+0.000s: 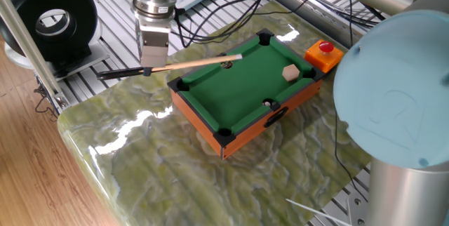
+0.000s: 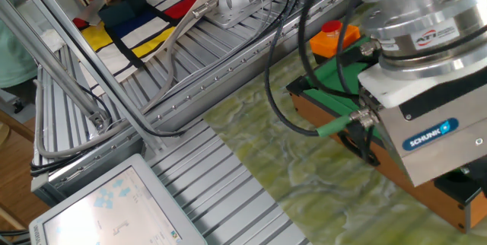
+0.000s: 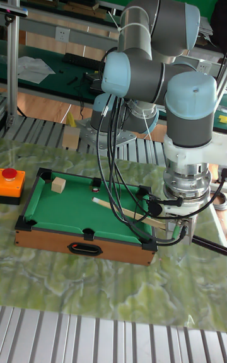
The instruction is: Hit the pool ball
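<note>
My gripper (image 1: 150, 68) is shut on a thin wooden cue stick (image 1: 196, 62) and hangs just off the left end of the small green pool table (image 1: 203, 122). The cue lies nearly level, with its tip (image 1: 240, 57) over the far rail by the middle pocket. The pool ball (image 1: 267, 102), a tiny dark speck with a white spot, sits at the near side pocket, well away from the tip. In the tall fixed view, the gripper (image 3: 169, 225) holds the cue (image 3: 123, 210) at the table's right end. I cannot make out the ball there.
A tan wooden cube (image 1: 290, 73) rests on the felt near the right end. A red button on an orange box (image 1: 324, 50) stands beside that end. Cables (image 1: 224, 12) and a black round unit (image 1: 49, 17) lie behind. A large arm joint (image 1: 393, 92) blocks the right foreground.
</note>
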You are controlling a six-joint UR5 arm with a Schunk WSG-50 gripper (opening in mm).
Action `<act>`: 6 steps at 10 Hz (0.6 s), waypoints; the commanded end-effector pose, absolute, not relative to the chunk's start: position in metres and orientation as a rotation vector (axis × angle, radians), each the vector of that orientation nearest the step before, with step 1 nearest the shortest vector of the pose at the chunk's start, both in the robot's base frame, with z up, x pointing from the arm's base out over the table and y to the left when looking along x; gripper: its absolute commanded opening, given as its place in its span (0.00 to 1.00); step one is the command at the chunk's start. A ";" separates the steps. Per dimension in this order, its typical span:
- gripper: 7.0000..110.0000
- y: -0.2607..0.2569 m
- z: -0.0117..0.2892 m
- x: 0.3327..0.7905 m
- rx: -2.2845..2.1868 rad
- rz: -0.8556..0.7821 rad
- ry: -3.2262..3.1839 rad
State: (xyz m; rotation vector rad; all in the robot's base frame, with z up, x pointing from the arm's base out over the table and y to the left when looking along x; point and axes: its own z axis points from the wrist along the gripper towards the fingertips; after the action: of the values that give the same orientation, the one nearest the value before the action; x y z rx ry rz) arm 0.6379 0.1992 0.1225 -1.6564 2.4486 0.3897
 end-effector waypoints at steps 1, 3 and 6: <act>0.00 0.176 0.118 0.636 -1.786 0.276 2.440; 0.00 0.201 0.125 0.629 -1.757 0.421 2.393; 0.00 0.192 0.123 0.619 -1.768 0.421 2.456</act>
State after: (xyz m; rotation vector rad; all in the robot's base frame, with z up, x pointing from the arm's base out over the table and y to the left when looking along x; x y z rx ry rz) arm 0.6268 0.1951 0.1218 -1.7604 2.4227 0.3992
